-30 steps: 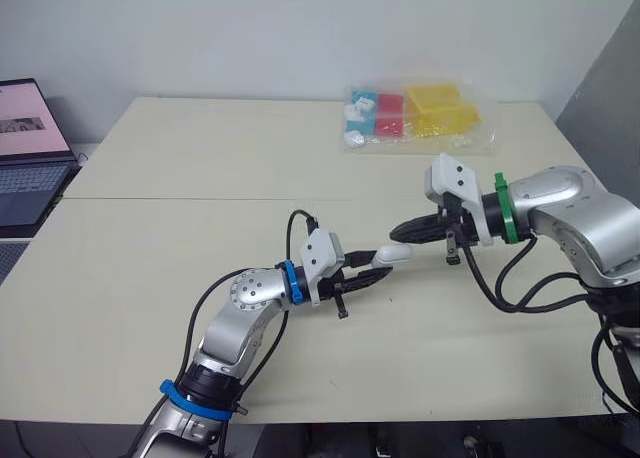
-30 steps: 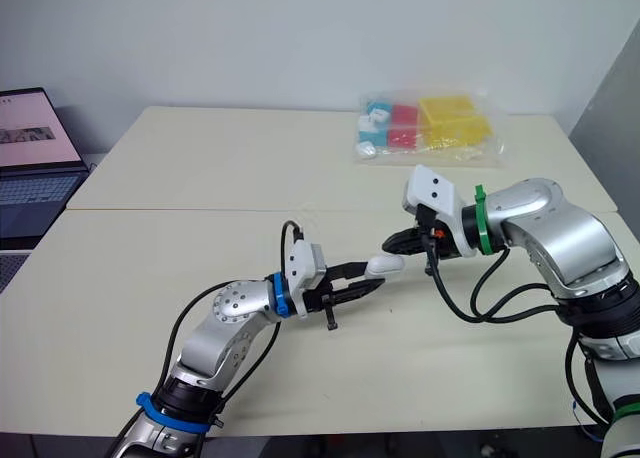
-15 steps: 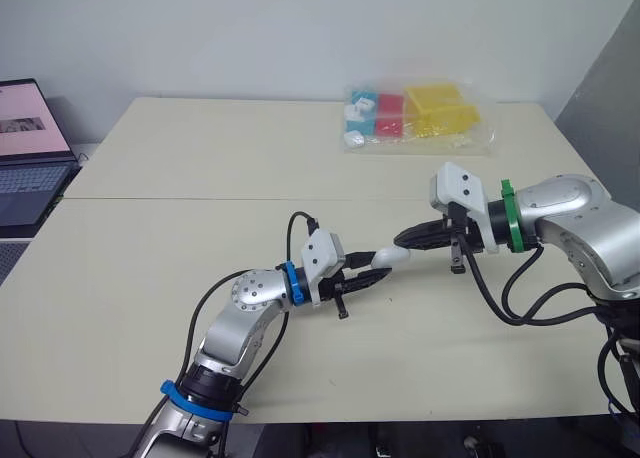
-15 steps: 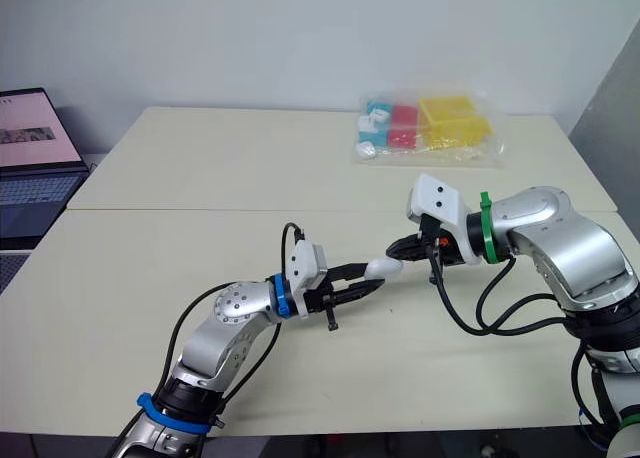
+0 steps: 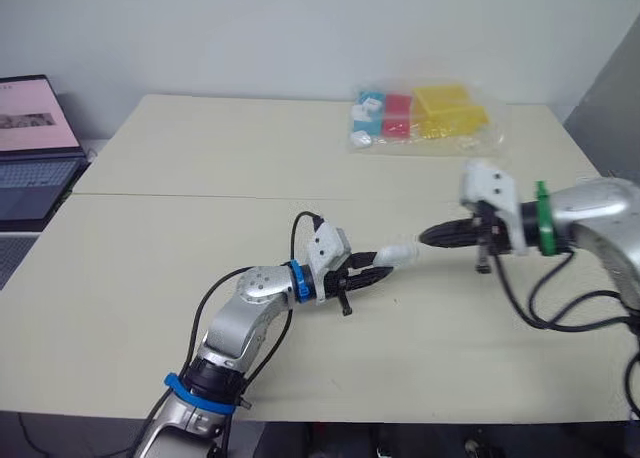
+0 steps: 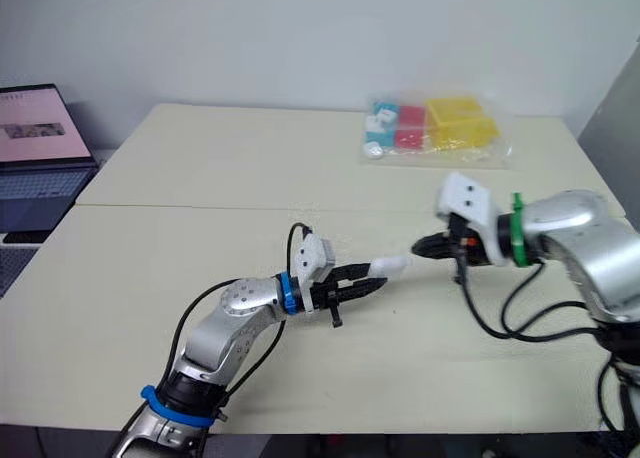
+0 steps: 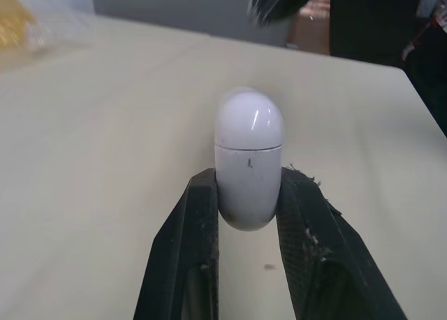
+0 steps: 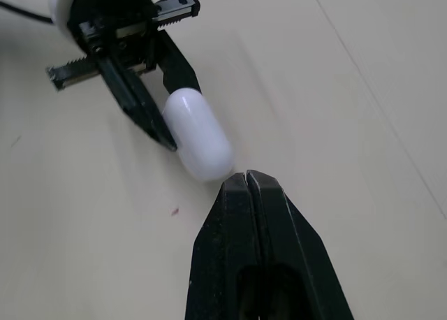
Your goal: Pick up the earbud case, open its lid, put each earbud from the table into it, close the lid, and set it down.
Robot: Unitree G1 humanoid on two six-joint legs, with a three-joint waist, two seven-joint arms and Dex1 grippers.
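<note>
The white earbud case (image 5: 397, 251) has its lid closed, and a thin seam shows across it in the left wrist view. My left gripper (image 5: 385, 259) is shut on the case's lower half (image 7: 248, 159), holding it just above the table with the rounded lid end pointing towards the right arm. My right gripper (image 5: 424, 240) is shut with nothing in it. Its tip (image 8: 248, 179) sits a small gap away from the case's lid end (image 8: 198, 135).
A clear bag of blue, red and yellow blocks (image 5: 417, 118) lies at the back right of the beige table (image 5: 200, 158). An open laptop (image 5: 35, 148) stands off the table's left side. A seam (image 5: 180, 195) runs across the tabletop.
The camera has shifted a little. My right gripper has drawn back slightly to the right, away from the case's end. The left gripper still holds the case in the same place.
</note>
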